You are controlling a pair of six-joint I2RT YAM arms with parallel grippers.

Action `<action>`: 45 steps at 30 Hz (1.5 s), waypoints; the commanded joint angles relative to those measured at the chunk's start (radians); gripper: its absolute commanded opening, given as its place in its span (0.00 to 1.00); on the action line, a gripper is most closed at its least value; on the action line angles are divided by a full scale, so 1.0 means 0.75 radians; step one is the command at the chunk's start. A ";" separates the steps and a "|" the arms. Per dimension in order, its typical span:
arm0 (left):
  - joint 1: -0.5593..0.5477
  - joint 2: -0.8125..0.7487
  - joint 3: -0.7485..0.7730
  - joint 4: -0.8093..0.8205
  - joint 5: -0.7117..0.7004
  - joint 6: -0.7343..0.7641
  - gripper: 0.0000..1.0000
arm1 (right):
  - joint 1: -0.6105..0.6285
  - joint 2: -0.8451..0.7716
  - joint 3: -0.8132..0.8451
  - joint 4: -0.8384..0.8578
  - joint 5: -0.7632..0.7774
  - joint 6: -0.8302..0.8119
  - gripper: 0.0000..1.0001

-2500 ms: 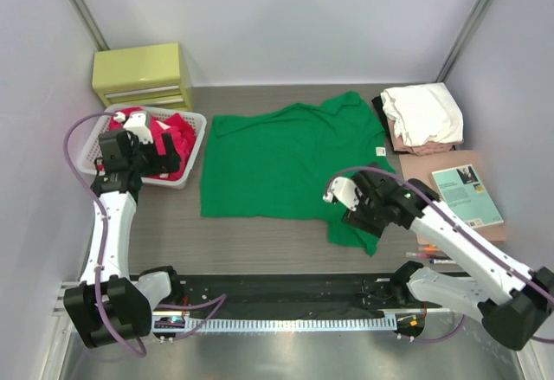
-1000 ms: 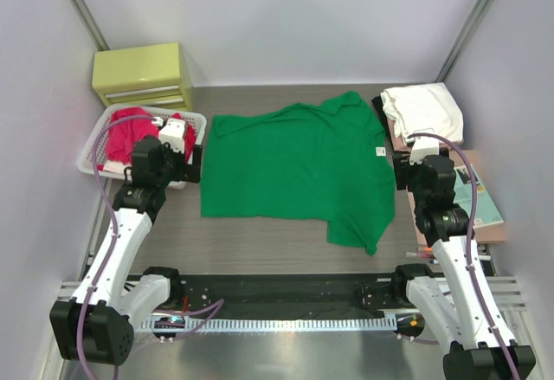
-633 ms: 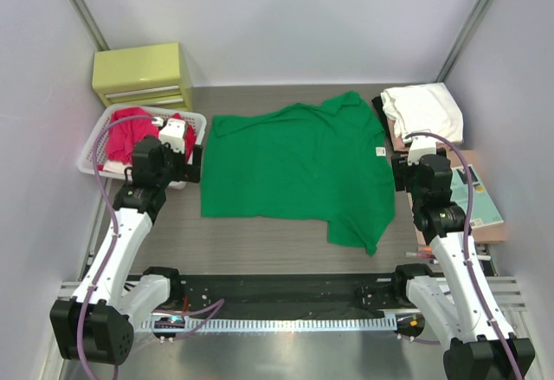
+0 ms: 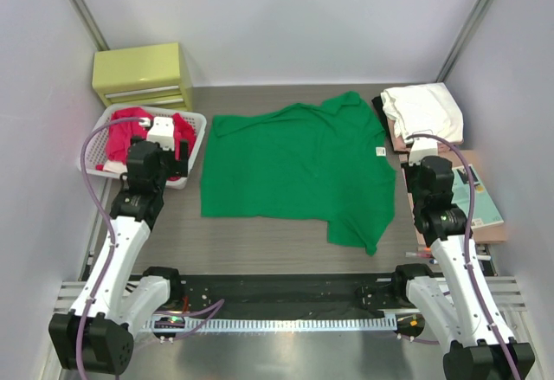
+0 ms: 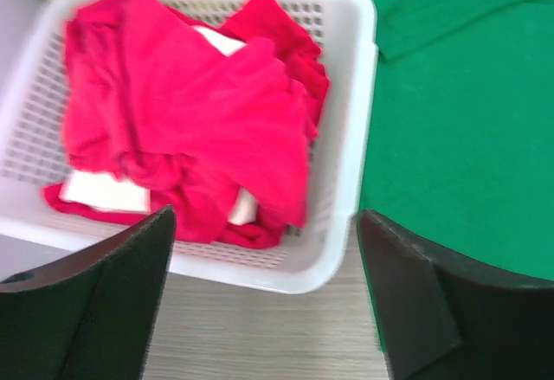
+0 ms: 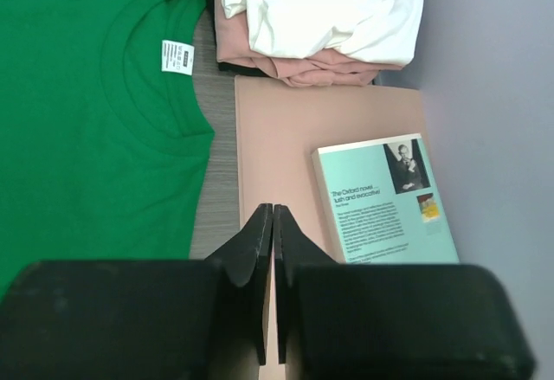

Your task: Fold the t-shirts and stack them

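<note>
Grey bench point(image 4: 260, 241): green shirt point(image 4: 294, 164) lies spread flat at centre, unfolded. My left hand point(image 5: 264, 224) gapes empty over basket point(image 5: 353, 138); right hand point(image 6: 273, 215) pinched closed, empty, near collar. Fold pending; next, grip shirt edge.

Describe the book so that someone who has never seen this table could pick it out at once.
Go to the right side of the wooden table, where a flat tan board lies just on the arms' side of the stack of folded shirts. On that board lies the book: thin, with a pale teal cover and a small portrait photo in one corner, the only teal rectangle among the cloth.
</note>
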 commanded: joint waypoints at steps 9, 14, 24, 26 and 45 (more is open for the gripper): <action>-0.003 -0.021 0.021 0.077 -0.069 0.013 0.97 | -0.006 -0.026 -0.017 0.075 0.013 -0.009 0.72; -0.003 0.006 0.023 0.052 -0.022 -0.003 1.00 | -0.006 -0.048 -0.021 0.078 0.013 -0.013 0.80; -0.003 0.514 0.580 -0.534 0.966 -0.040 1.00 | -0.008 0.211 0.402 -0.246 -0.645 0.038 0.91; -0.003 0.747 0.699 -0.586 1.100 -0.109 1.00 | -0.006 0.319 0.505 -0.211 -0.676 0.045 0.91; -0.148 1.640 1.407 -0.490 0.361 -0.414 1.00 | -0.006 1.285 0.953 0.061 -0.723 0.092 0.82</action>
